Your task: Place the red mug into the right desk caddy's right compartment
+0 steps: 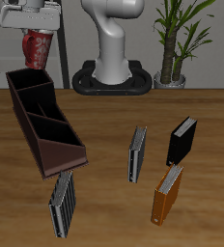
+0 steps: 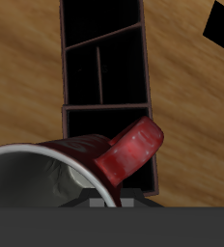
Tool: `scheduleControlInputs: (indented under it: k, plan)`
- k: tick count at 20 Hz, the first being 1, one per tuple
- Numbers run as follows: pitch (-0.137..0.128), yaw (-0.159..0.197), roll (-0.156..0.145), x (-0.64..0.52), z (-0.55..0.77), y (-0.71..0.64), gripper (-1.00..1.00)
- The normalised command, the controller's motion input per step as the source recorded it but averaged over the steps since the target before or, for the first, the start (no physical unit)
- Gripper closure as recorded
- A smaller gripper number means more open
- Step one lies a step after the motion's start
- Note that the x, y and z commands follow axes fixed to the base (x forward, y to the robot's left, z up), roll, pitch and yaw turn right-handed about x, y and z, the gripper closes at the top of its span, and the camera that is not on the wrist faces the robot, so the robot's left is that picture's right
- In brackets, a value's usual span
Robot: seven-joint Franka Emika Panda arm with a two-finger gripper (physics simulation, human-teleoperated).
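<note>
Gripper [image 1: 38, 31] holds red mug [image 1: 37, 47]; no readable writing.

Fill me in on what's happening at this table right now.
The gripper is holding the red mug in the air above the far end of the right desk caddy. That is the end with the right compartment, opposite the caddy's tall sloping end. The wrist view looks down past the mug's handle into the caddy's open sections. The mug has not been set down yet. Four books stand untouched on the table.
</note>
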Motion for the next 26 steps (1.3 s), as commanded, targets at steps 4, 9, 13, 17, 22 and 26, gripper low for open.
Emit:
scheduleControlInputs:
  k: [4,9,13,17,22,26]
  plan:
    - [-0.001,0.013,0.012,0.21,0.01,-0.11,1.00]
    - [0.017,0.010,-0.005,0.20,-0.05,-0.15,1.00]
    - [0.006,-0.003,0.004,0.01,-0.09,0.03,1.00]
    - [0.011,0.020,0.016,-0.05,-0.13,-0.01,1.00]
    - [0.011,0.020,-0.019,0.05,-0.14,-0.09,1.00]
    - [0.036,0.013,-0.030,-0.02,-0.25,-0.16,1.00]
